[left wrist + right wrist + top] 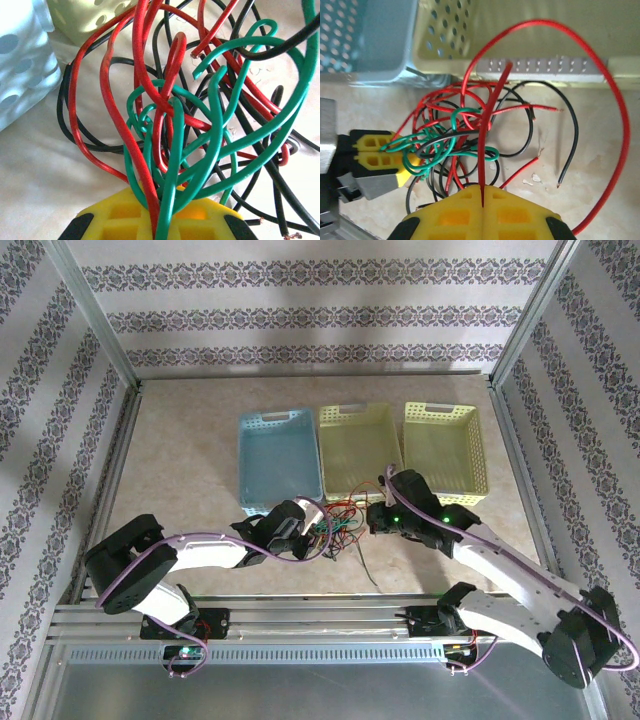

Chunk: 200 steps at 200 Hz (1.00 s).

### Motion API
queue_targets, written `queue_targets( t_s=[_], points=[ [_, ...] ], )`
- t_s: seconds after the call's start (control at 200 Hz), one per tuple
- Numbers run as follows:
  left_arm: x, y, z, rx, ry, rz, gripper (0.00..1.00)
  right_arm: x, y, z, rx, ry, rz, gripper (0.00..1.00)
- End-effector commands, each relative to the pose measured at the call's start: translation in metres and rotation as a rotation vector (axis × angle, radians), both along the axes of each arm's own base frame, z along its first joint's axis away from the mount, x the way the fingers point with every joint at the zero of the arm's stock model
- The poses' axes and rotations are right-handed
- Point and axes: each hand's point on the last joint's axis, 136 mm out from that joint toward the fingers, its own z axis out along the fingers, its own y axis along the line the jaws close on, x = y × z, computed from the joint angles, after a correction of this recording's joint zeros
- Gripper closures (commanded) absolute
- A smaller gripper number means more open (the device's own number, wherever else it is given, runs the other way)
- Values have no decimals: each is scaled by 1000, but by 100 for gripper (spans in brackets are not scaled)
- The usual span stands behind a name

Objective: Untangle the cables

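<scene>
Where the top view looks down, the cables (pixel 335 525) lie knotted on the desk (pixel 190 460) between left hand (pixel 310 528) and right hand (pixel 378 519), nearer the left. Left wrist: left hand (pixel 160 220) clamped on green and red strands, the knot just ahead. Right wrist: right hand (pixel 482 199) pinches the red cable (pixel 484 170), running straight ahead; knot ahead-left. No legible writing.

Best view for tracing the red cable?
Right wrist: the red cable sits pinched in the shut right claw, its wide arc beside the knot the left claw grips. Left wrist crops its loops close up; top external renders it tiny.
</scene>
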Motion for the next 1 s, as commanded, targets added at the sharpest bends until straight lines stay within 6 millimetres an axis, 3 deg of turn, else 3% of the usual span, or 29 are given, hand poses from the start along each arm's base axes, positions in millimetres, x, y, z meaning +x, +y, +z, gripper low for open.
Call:
queue_targets(
  t_s=[0.0, 0.05, 0.095, 0.235, 0.365, 0.67, 0.865, 0.995],
  points=[
    [0, -4, 0, 11, 7, -18, 100, -2, 3, -9, -29, 19, 37, 64],
    [-1, -4, 0, 18, 5, -22, 100, 1, 4, -8, -34, 12, 36, 54],
    [-1, -4, -1, 26, 2, -24, 100, 5, 4, -3, -38, -6, 28, 50],
    [-4, -5, -2, 48, -8, -39, 100, 18, 8, 17, -2, -79, 5, 47],
    [-5, -7, -3, 57, -17, -45, 100, 28, 16, 21, 20, -90, 0, 48],
    [-7, -12, -1, 53, -25, -57, 100, 56, 44, 14, 53, -61, 5, 58],
    [-7, -13, 2, 49, -34, -55, 100, 59, 42, -1, 15, -40, -7, 63],
    [-8, -15, 3, 40, -33, -64, 100, 63, 43, -5, 15, -41, -15, 81]
  ],
)
